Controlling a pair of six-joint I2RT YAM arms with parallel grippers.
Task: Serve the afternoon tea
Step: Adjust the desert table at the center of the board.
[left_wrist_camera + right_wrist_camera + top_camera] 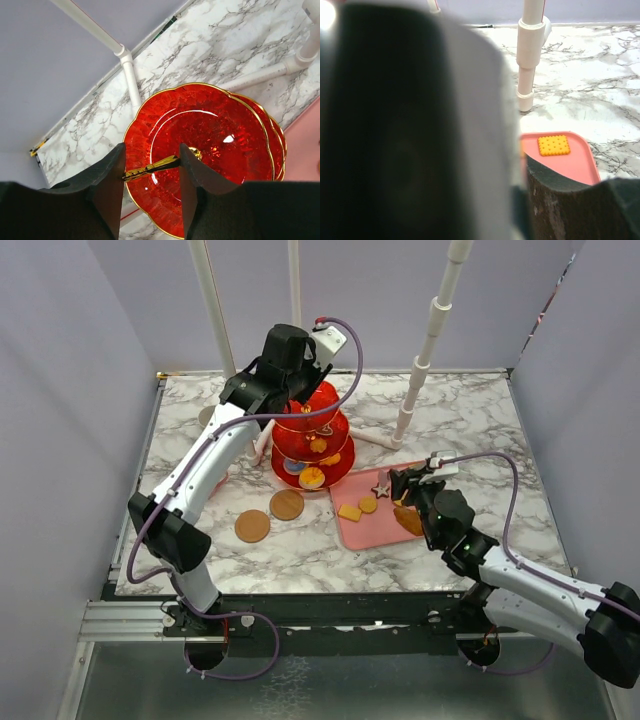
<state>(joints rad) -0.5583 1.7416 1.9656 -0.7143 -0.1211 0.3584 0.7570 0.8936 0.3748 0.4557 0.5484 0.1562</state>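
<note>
The red three-tier stand [322,432] stands at the back middle, with cookies on its lower tiers. My left gripper [300,380] is above its top tier [210,135]. It is closed [151,151], with the gold finial [150,169] between the fingers. My right gripper [405,485] is low over the pink tray [380,530]. In the right wrist view a blurred grey mass fills the left, a dark finger [580,205] stands right, and a wide view of the table, a white pipe and the tray with a square cookie lies between. Two brown coasters [287,504] [252,526] lie in front of the stand. I see no mugs.
The tray holds a square cookie [350,512], a round one [368,504], a star one [381,487] and a brown one [408,521]. A square cookie [554,145] shows near the tray's far end. White pipe uprights [415,390] [127,65] rise beside and behind the stand.
</note>
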